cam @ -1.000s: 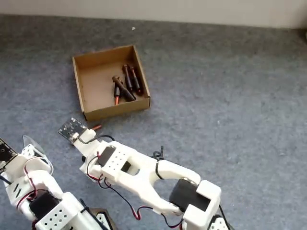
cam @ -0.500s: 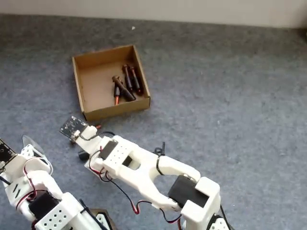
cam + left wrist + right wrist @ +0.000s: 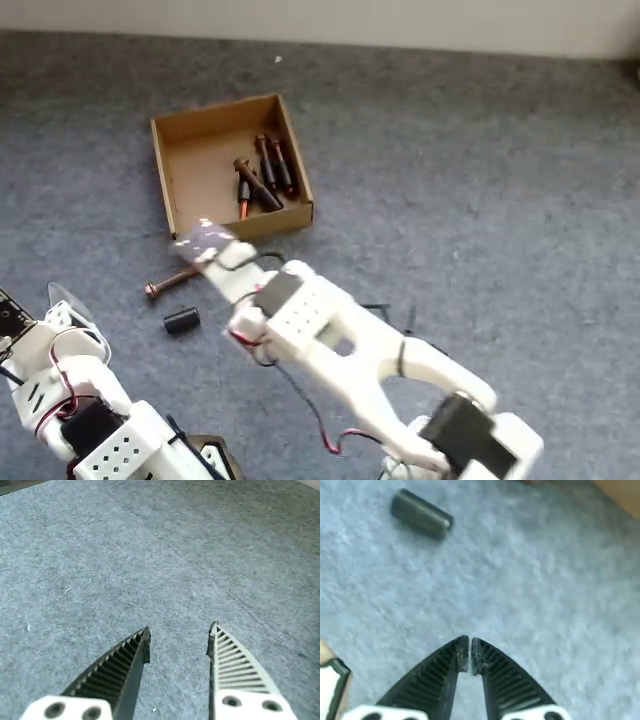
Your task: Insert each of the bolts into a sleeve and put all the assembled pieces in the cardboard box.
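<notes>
Operator: State of the fingers?

Technician: Left fingers point(image 3: 120, 672) are apart and empty above the worktop point(image 3: 480, 180). Right fingers point(image 3: 445, 672) are together and empty, just beside the cardboard box point(image 3: 200, 160).

Operator: Change?

Technician: The right arm has swung toward the box, uncovering one bolt point(image 3: 170, 286) and one sleeve point(image 3: 182, 321), which lie apart on the worktop.

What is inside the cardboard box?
Several dark bolt-and-sleeve pieces lie piled at one side of the box; the rest is bare. They overlap, so the count is unclear.
</notes>
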`<state>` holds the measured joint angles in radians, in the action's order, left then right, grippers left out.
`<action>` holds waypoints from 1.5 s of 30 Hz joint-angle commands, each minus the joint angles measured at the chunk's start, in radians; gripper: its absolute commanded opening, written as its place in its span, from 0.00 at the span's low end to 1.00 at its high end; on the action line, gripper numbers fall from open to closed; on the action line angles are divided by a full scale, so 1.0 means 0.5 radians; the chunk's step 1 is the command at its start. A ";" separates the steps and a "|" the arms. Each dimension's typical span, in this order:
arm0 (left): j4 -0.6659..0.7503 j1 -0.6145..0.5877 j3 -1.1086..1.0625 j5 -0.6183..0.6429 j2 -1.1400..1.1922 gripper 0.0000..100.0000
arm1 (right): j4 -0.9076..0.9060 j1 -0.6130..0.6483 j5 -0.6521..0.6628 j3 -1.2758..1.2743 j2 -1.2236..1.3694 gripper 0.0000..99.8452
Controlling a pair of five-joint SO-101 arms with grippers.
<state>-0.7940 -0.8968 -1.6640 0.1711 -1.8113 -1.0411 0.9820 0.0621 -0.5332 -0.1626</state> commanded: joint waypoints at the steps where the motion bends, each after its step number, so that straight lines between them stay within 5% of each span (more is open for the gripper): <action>1: 0.049 -0.005 0.087 0.021 -0.017 0.20 | -0.026 -0.137 0.018 -0.189 -0.302 0.01; 9: 0.049 -0.005 0.087 0.021 -0.017 0.20 | -0.020 -0.176 0.018 -0.477 -0.382 0.01; 26: 0.049 -0.005 0.087 0.025 -0.017 0.20 | 0.032 -0.106 0.021 -0.232 -0.180 0.01; 35: 0.049 -0.002 0.087 0.025 -0.017 0.20 | 0.066 0.032 0.147 0.176 -0.173 0.23; 45: 0.049 -0.005 0.087 0.025 -0.017 0.20 | 0.195 0.471 0.546 0.315 -0.170 0.27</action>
<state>-0.7925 -0.8968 -1.6640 0.1711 -1.8113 -1.0058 1.1799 0.2816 -0.4350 -0.2455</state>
